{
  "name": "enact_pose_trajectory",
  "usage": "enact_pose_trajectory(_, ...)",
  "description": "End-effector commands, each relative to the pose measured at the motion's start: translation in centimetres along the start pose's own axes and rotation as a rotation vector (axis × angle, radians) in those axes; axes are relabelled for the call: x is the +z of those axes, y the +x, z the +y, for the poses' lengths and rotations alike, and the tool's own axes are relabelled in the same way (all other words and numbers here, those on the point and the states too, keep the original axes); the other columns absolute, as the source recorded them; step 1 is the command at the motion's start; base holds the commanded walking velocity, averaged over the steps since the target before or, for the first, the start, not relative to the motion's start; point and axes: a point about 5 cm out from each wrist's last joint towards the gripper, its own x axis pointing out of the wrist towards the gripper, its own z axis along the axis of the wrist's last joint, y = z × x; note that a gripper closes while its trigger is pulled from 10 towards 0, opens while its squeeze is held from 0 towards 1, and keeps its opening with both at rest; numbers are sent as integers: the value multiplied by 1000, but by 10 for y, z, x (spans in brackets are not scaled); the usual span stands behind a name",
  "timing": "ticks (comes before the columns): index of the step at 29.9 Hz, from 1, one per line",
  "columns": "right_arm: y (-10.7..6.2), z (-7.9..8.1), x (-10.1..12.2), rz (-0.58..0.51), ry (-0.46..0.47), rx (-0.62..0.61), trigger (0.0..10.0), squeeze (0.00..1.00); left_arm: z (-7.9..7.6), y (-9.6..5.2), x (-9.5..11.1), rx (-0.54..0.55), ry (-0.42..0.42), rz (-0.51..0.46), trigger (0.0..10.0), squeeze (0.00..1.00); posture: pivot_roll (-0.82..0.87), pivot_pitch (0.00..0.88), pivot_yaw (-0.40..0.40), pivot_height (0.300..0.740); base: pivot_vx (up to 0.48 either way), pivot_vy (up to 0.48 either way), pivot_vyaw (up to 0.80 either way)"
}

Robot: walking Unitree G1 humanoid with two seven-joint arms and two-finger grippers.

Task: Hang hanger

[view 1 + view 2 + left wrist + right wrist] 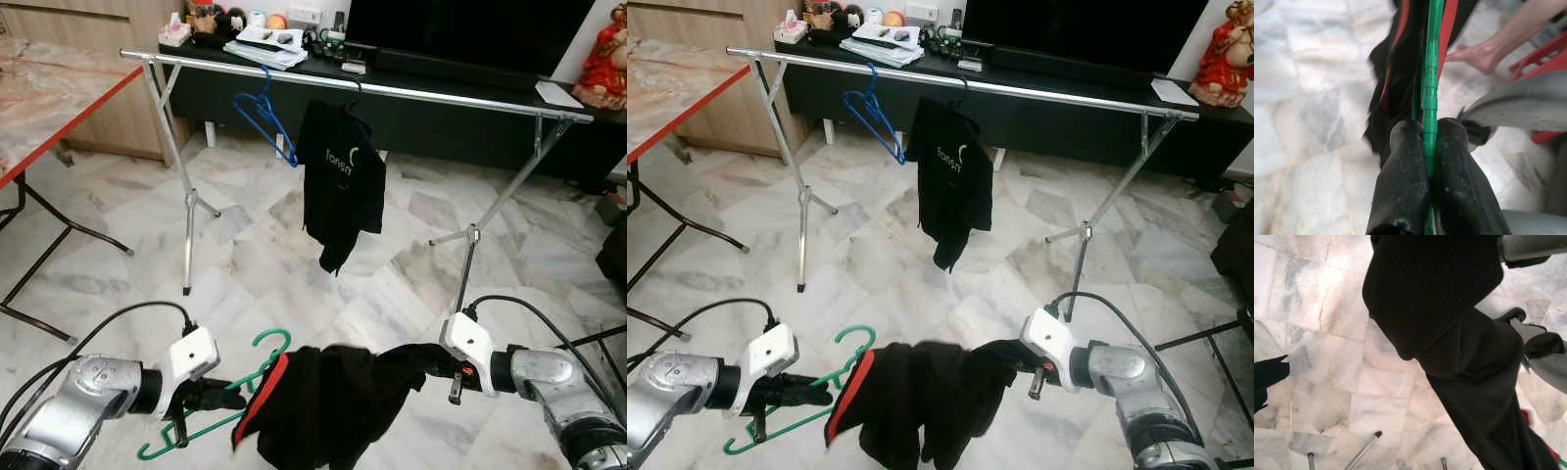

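— Report the hold.

— My left claw [1426, 161] is clamped on the green hanger [263, 370]; the black shirt [333, 397] drapes from it across to my right claw [443, 364], whose fingers are buried in cloth, so I cannot tell their state.

— And the rail [411, 93]?

— Ahead and above, running left to right. The hanger lies roughly parallel below it, hook nearer my left arm.

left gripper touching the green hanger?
Touching. The left wrist view shows the left gripper with both fingers pressed against the green hanger, no gap.
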Motion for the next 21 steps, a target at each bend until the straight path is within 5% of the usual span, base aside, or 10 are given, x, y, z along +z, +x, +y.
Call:
enact_pose_trajectory(1, -7, -3, -1, 25, -26, -12, 0, 0, 1, 1, -7, 25, -5, 6, 0, 0, -17, 127, -103, 740, 0, 0, 0)
enact_pose_trajectory(12, -18, -11, -2, 58, -46, -70, 0, 0, -2, -5, -47, 104, -108, 61, 0, 0, -21, 131, -103, 740, 0, 0, 0)
enact_pose_trajectory(21, -24, -21, 6, -2, -44, -179, 0, 0, -6, -4, -88, 217, -117, 248, 0, 0, -27, 135, -95, 740, 0, 0, 0)
